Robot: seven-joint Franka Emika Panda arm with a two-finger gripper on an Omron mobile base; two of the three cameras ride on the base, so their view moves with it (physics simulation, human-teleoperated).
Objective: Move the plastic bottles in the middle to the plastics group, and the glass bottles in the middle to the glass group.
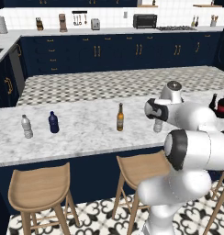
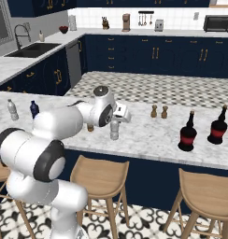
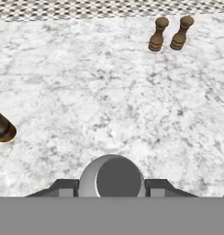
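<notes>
obstacles: amber bottle (image 1: 120,117) left of gripper (image 3: 112,182) | free: marble counter (image 3: 109,92) before shakers (image 3: 169,34)

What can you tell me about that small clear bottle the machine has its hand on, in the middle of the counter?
The small clear bottle looks like greyish-white plastic with a dark grey cap. It stands upright on the marble counter, near the front edge, right of the amber bottle. The gripper comes from above; in the hand view the round cap sits between the two dark jaws, which look closed against its sides. Nothing else touches it. The base still appears to rest on the counter.
</notes>
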